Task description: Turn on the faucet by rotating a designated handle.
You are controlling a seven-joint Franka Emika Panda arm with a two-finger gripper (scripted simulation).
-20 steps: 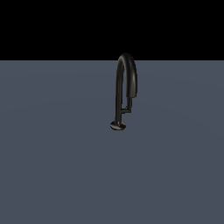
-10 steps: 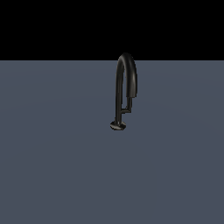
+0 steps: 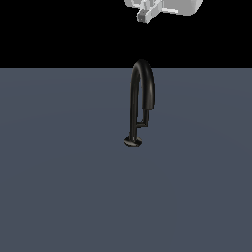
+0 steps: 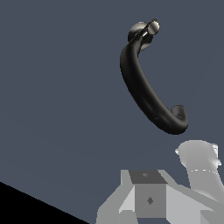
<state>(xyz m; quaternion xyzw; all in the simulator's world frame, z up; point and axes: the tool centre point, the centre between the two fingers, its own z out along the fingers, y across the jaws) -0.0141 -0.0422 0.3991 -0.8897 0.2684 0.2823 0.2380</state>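
The faucet (image 3: 134, 98) is a glossy black gooseneck standing upright on a small round disc base (image 3: 132, 142) on the grey surface. Low on its stem a short thin L-shaped handle (image 3: 143, 121) branches toward the exterior view's right, beside the down-curved spout end (image 3: 148, 101). My gripper (image 3: 144, 16) hangs well above the arch at the top edge of the exterior view, touching nothing. In the wrist view I look down on the faucet (image 4: 144, 87), with grey gripper parts (image 4: 148, 197) below it. How the jaws stand does not show.
A flat blue-grey surface (image 3: 64, 187) spreads around the faucet, ending in a black backdrop. Part of the white arm (image 3: 182, 6) shows at the top of the exterior view.
The white arm and gripper have come into the exterior view at the top, above the faucet. The faucet and its handle have not moved.
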